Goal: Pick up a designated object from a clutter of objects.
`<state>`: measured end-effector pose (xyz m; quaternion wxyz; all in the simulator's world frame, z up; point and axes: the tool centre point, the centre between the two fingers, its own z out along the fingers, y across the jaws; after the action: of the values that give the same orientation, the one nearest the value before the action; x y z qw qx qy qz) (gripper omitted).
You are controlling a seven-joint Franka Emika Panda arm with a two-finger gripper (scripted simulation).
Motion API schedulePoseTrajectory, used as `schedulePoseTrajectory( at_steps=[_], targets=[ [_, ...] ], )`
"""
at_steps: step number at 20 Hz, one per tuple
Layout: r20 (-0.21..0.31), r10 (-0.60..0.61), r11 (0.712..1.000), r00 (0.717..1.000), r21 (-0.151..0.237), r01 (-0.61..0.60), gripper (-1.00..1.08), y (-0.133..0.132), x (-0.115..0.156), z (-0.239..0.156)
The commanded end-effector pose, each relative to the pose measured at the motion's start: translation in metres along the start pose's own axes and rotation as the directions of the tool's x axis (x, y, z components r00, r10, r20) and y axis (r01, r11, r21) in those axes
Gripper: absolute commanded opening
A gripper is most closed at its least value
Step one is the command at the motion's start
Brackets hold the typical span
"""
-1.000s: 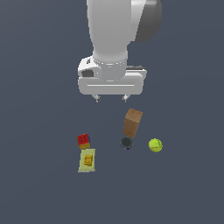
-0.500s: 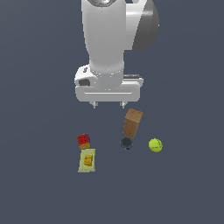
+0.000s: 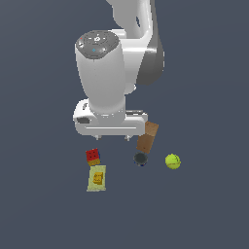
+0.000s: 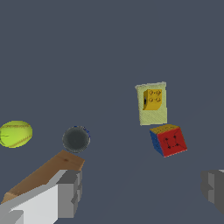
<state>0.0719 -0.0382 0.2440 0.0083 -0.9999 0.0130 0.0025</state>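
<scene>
The designated object, a tiny orange-yellow block [image 3: 98, 177] with bumps on top, lies on the pale yellow flat pad [image 3: 97, 186]. In the wrist view the block [image 4: 153, 99] sits near the middle of the pad [image 4: 152, 116]. The red dotted cube [image 3: 93, 156] [image 4: 169, 140] is just beside the pad. My gripper [image 3: 114, 138] [image 4: 142, 190] is open and empty. It hangs above the clutter, between the red cube and the tall brown box [image 3: 147, 136], apart from the block.
The brown box [image 4: 43, 175] leans close to one of my fingers [image 4: 70, 192]. A dark round cup [image 3: 141, 159] [image 4: 76, 138] stands in front of the box. A yellow-green ball [image 3: 172, 161] [image 4: 15, 134] lies at the exterior view's right.
The arm has come down toward the clutter and shifted slightly to the exterior view's left. The gripper stays open. The objects have not moved.
</scene>
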Motion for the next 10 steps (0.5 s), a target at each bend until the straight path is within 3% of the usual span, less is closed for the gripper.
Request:
schedulePoseTrajectory(
  at_steps=[1, 10],
  targets=[
    [-0.001, 0.002, 1.000, 1.000, 0.000, -0.002, 1.00, 0.010, 0.014, 0.019],
    [-0.004, 0.008, 1.000, 1.000, -0.007, -0.008, 1.00, 0.046, 0.053, 0.090]
  ],
)
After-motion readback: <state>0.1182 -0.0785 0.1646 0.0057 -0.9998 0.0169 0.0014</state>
